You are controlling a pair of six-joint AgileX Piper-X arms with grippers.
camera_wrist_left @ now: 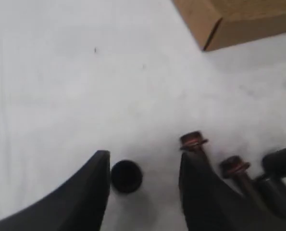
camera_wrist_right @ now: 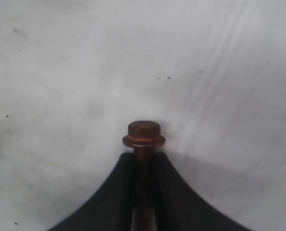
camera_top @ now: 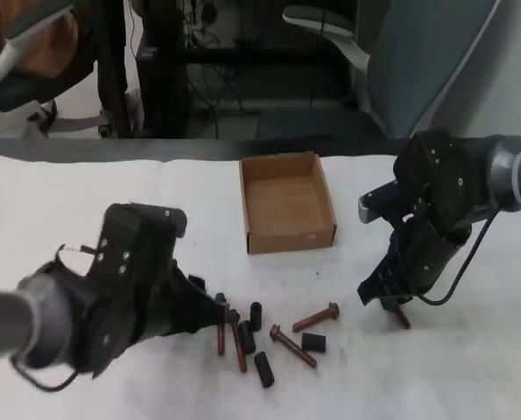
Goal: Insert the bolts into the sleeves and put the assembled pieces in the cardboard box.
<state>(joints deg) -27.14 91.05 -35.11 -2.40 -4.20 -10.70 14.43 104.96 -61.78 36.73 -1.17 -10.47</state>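
Observation:
My left gripper (camera_wrist_left: pixel 143 160) is open low over the white cloth, with one black sleeve (camera_wrist_left: pixel 126 176) standing on end between its fingers. Two copper bolts (camera_wrist_left: pixel 193 141) (camera_wrist_left: pixel 234 166) lie just past one finger. In the high view the left gripper (camera_top: pixel 199 302) sits at the edge of a scatter of bolts (camera_top: pixel 315 318) and black sleeves (camera_top: pixel 264 368). My right gripper (camera_wrist_right: pixel 143 159) is shut on a copper bolt (camera_wrist_right: pixel 143 134), whose flanged head sticks out beyond the fingertips. In the high view that right gripper (camera_top: pixel 390 302) is down at the cloth, right of the scatter. The cardboard box (camera_top: pixel 291 238) is open behind the parts.
White cloth (camera_top: pixel 470 367) covers the bench. A corner of the cardboard box (camera_wrist_left: pixel 229 29) shows ahead of the left gripper. Chairs and cables stand beyond the bench's far edge.

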